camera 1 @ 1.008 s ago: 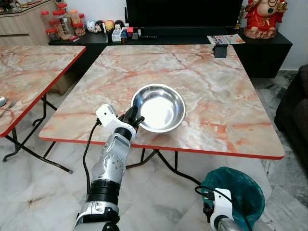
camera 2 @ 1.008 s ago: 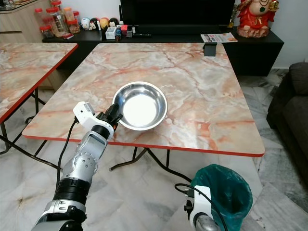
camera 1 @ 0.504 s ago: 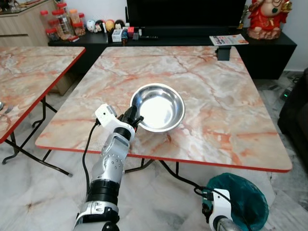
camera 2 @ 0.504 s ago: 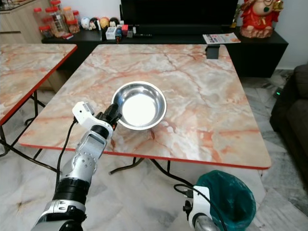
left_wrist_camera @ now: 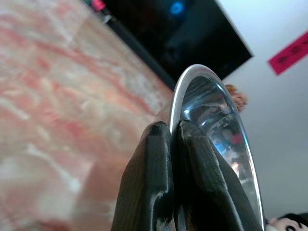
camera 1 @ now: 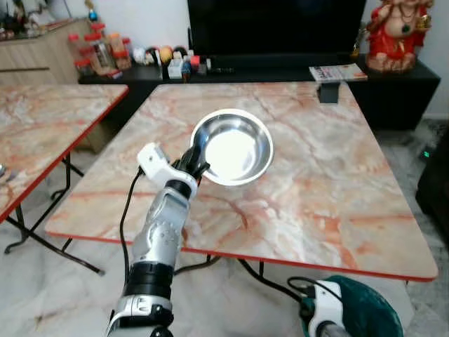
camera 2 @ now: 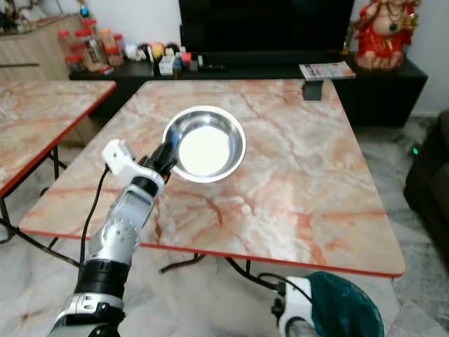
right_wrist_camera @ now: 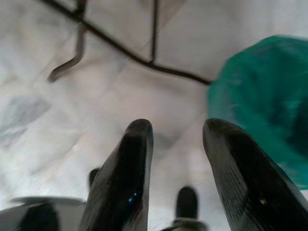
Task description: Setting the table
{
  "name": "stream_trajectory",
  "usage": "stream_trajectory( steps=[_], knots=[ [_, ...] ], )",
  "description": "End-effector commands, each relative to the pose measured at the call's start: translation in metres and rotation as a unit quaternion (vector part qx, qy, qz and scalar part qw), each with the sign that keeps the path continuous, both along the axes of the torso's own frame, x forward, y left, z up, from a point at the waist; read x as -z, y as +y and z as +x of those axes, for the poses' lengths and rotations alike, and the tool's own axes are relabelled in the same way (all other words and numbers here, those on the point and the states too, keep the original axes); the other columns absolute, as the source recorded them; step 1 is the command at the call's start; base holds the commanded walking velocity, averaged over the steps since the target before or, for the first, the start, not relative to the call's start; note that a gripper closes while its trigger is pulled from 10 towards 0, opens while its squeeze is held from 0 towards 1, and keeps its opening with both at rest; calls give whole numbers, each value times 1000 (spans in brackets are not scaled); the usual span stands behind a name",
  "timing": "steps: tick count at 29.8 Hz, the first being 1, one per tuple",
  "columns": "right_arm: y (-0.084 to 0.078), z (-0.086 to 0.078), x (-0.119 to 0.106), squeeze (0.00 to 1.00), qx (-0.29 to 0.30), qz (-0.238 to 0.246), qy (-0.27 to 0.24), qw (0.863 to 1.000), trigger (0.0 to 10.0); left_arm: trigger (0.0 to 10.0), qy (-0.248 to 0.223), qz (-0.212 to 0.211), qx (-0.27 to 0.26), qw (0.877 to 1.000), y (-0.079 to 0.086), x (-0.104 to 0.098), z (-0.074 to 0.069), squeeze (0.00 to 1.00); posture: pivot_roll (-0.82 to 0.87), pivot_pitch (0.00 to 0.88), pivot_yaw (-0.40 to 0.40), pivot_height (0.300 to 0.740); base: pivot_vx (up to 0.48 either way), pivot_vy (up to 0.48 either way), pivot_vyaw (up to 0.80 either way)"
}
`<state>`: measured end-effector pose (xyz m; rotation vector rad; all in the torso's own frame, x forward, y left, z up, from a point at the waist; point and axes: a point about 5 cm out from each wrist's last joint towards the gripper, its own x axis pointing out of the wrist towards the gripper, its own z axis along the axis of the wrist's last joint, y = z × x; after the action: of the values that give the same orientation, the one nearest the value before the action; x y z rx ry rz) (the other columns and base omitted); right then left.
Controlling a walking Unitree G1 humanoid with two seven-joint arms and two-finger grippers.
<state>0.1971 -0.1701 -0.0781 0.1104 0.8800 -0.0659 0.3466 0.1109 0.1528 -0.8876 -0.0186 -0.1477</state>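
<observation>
Above the marble table [camera 1: 330, 182], left of centre and toward the near half, a steel bowl [camera 1: 235, 146] is being held in the air, well in from the red edge. The left gripper [camera 1: 195, 163] is reaching in from the near-left and pinching the bowl's near-left rim, silver arm stretching up over the table edge. The left wrist view is giving the close detail the head views are too small for: the two black fingers [left_wrist_camera: 156, 183] are clamping together on the thin rim, one on each face of the wall, with the shiny inside of the bowl [left_wrist_camera: 219, 130] curving away beyond them. The head views are showing the surroundings instead: a second marble table [camera 1: 42, 133] standing off to the left, a dark TV cabinet [camera 1: 280, 70] running behind with jars [camera 1: 98, 50] and small clutter on it, a red figurine [camera 1: 396, 35] at its right end, a magazine [camera 1: 338, 71] beside that, and a small dark block [camera 1: 327, 92] sitting on the far right edge of the table. The right arm is hanging idle low at the right beside a green bin [camera 2: 347, 309]. The right wrist view is showing the right gripper [right_wrist_camera: 175, 144] with fingers spread apart, holding nothing, pointing at pale floor tiles, with the bin [right_wrist_camera: 262, 130] and table legs [right_wrist_camera: 120, 48] blurred beyond.
</observation>
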Motion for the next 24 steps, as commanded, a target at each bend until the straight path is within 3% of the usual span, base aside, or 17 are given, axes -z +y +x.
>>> stream_trajectory(
  steps=[1,6,14,16,20,24],
  knots=[
    [-5,-1,0,0,0,-6,3,1000,10000,10000,-1,1,30,1000,-15,-6,-1,0,55,0,74,740,0,0,0],
    [-3,-3,2,0,-6,-6,8,1000,10000,10000,37,31,67,997,-21,6,-6,0,56,0,72,740,0,0,0],
    [-6,-12,6,0,-12,-9,19,1000,10000,10000,85,80,61,991,-24,24,-11,0,63,0,55,740,0,0,0],
    [-7,-14,6,0,-13,-11,22,1000,10000,10000,101,72,55,991,-25,26,-10,0,64,0,49,740,0,0,0],
    [-9,-14,6,0,-12,-12,22,1000,10000,10000,133,-7,34,990,-30,27,-5,0,54,0,40,740,0,0,0],
    [-10,-13,6,0,-11,-12,20,1000,10000,10000,139,-20,31,990,-32,27,-4,0,49,0,37,740,0,0,0]
  ],
)
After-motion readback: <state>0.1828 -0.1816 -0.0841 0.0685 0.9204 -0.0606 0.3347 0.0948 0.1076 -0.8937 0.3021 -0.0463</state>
